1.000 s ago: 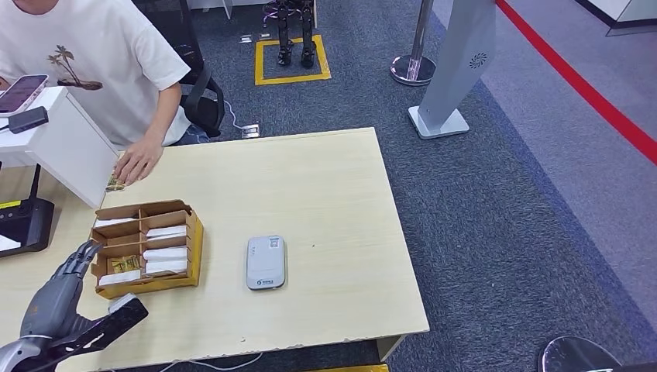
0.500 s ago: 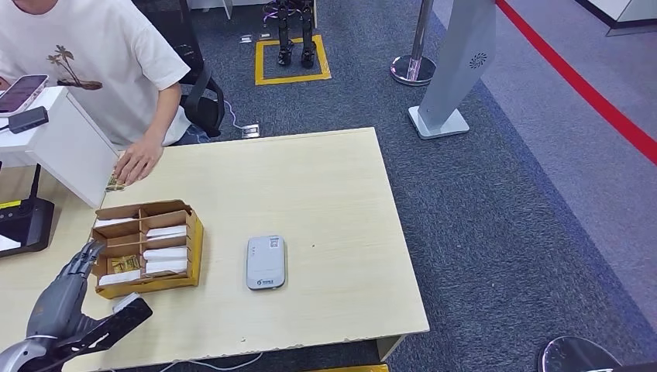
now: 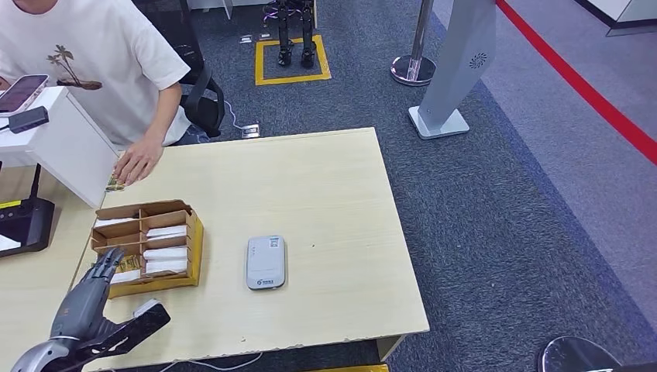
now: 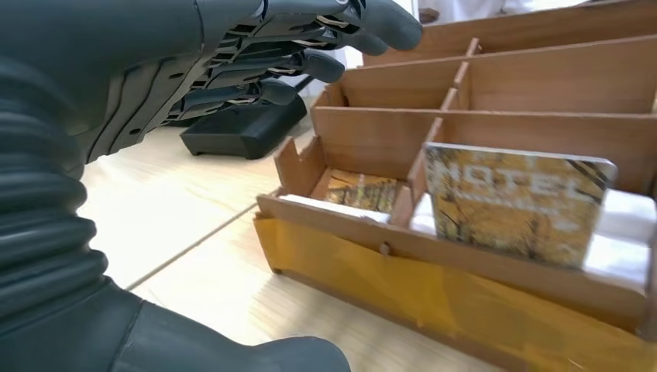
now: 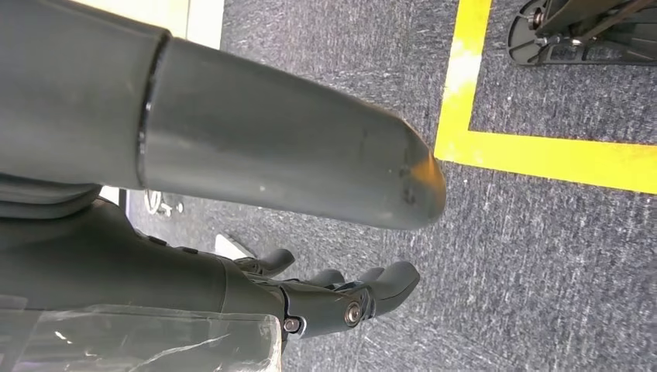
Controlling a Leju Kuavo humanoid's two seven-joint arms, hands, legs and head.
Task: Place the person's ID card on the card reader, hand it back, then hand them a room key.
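Note:
My left hand hovers open at the near left corner of the cardboard key box, fingers reaching over its near compartment, thumb spread toward the table's front. In the left wrist view the fingers stretch above the box, where a yellow hotel key card leans upright and another lies flat. The grey card reader lies on the table right of the box, nothing on it. A person's hand presses a small card at the table's far left edge. My right hand hangs over carpet, holding nothing, fingers partly curled.
A white counter block with a phone stands far left, with a black device beside it. The wooden table ends at carpet on the right. A stanchion base and a grey sign stand lie beyond.
My left hand has moved right, from beside the box's left wall to over its near left corner. The person's hand and the card reader have stayed put.

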